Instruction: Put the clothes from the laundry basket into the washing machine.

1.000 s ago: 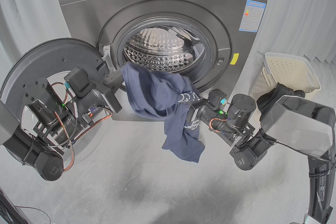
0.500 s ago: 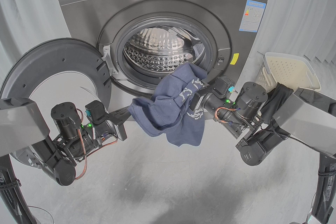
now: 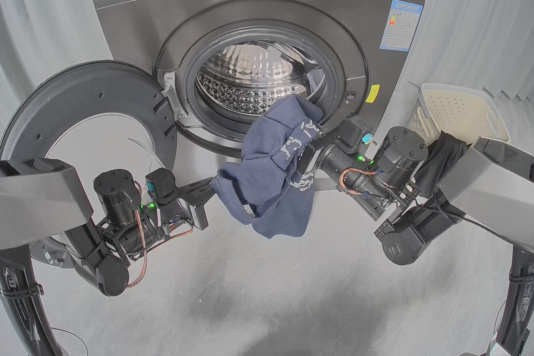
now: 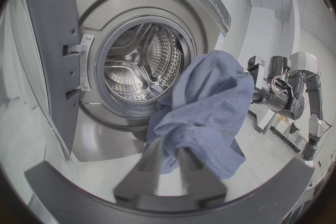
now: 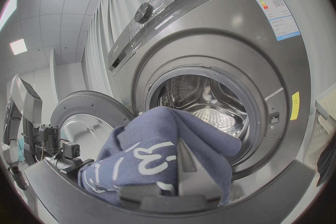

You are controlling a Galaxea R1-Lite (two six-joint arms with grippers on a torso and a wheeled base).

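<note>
Holding the blue shirt (image 3: 272,173) takes both arms. L gripper (image 4: 170,147) sits low & nearest, fingers pinched on the shirt's bottom edge, so the loose part does not drag on the floor (image 3: 250,290). R gripper (image 3: 307,154) is higher & closer to the washer (image 3: 167,29). It is clamped on the bunched top w/ the white print, so that end can go in first, I think. Shirt hangs in the air betw. the two, its top up by the lower rim of the round hole, not inside yet; can't tell if it touches. Behind it the drum (image 3: 250,79) looks bare & shiny. Door (image 3: 83,95) is swung wide to the left, so nothing blocks the hole. Basket (image 3: 467,118) stands by the washer's right side, near the R arm for short trips. A dark cloth (image 3: 445,151) hangs at its front, prob. next to go.
</note>
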